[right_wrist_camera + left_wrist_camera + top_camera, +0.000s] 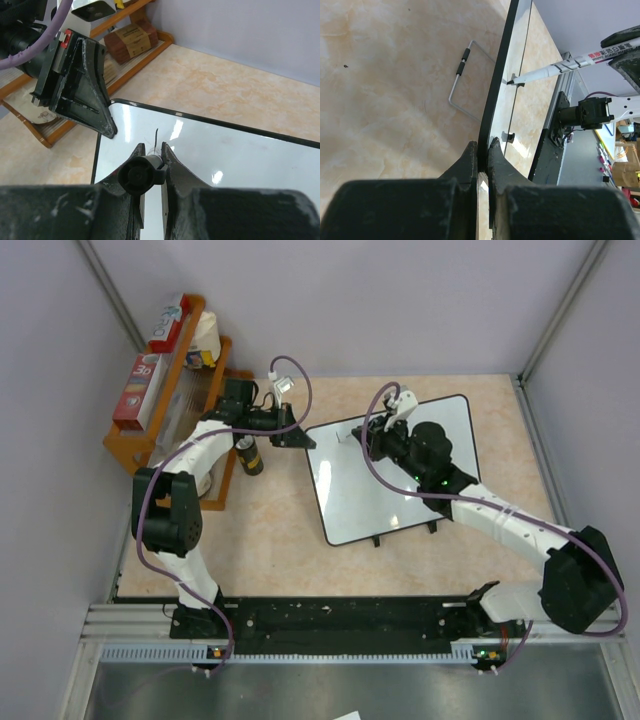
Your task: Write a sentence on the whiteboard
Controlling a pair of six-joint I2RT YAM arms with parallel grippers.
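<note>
Two robot arms work at a whiteboard (350,490) propped at a slant on the pale marbled bench (270,540), right of centre, its corners turned askew to the bench edges. The left gripper (482,150) reaches in from the left, jaws clenched on the board's thin black rim at the far-left corner. The right gripper (152,160) comes over the board from the right, jaws grasping a white whiteboard marker (555,67) with a red-printed label, seen end-on from that arm's wrist. From the left wrist, the marker's tip meets the glossy surface near the far-left corner, close to the left arm's jaws. Of the sentence, only one short thin dark stroke (156,136) shows, just beyond the marker and near the gripped corner. A bent wire foot with a black sleeve (461,67) projects from the board's edge over the bench. At the far left of the bench stands a wooden rack (125,448) holding boxes, with a small dark container (249,455) beside it, under the left arm.
</note>
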